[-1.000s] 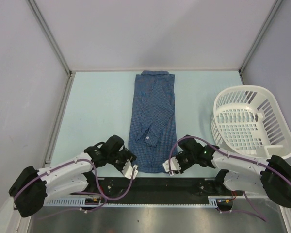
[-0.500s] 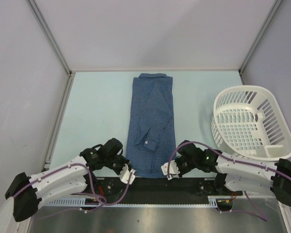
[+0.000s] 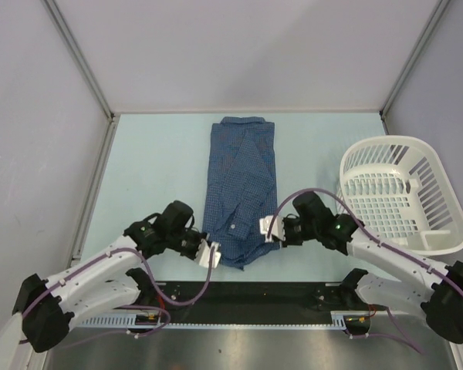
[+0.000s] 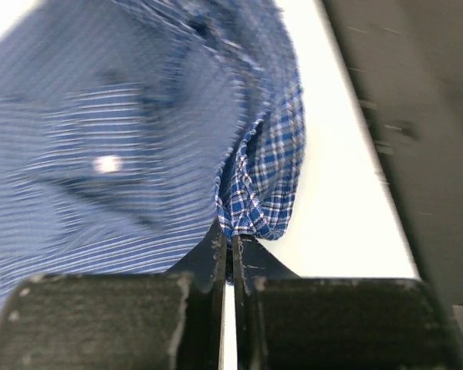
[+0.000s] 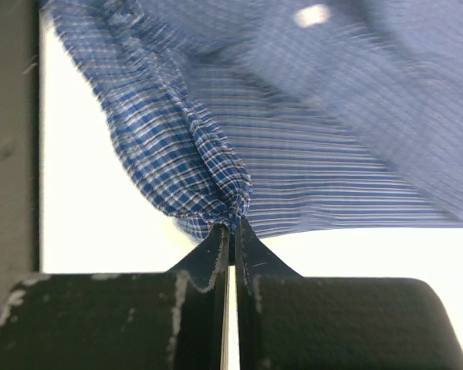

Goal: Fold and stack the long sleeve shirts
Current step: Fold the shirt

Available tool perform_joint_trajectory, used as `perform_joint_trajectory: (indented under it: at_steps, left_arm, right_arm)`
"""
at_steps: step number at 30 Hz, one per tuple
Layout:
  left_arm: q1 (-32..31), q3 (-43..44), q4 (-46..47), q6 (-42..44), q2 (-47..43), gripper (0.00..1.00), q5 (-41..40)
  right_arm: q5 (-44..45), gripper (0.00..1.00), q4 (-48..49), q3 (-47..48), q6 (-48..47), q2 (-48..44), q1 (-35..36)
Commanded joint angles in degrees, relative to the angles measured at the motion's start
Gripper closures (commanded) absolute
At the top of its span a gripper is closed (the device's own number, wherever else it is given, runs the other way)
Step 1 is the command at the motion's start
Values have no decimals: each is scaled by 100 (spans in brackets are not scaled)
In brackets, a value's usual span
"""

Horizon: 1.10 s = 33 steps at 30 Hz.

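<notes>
Both jaws farther up one shirt (image 3: 243, 177)

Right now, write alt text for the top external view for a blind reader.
The left gripper and right gripper are each shut on a near corner of a blue checked shirt folded into a long strip on a pale table. A white slatted basket sits to its right.

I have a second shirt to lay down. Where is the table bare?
The widest bare table lies left of the blue checked shirt, up to the left wall. A narrower strip runs between the shirt and the white laundry basket. The near edge is crowded: left gripper and right gripper each pinch a hem corner there.
</notes>
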Motion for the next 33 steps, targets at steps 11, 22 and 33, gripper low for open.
perform_joint_trajectory:
  at_steps: [11,22,33]
  left_arm:
    - [2233,3810,310,-71,3743,100,943]
    - [2630,5992,319,16,6328,100,583]
    - [2875,6827,284,-1061,6989,55,152]
  right_arm:
    - [-1774,100,430,3464,-813,3218,-2515]
    - [-1890,100,157,5549,-1455,5892,-3035]
    - [-1152,40,166,6067,-780,6175,-3096]
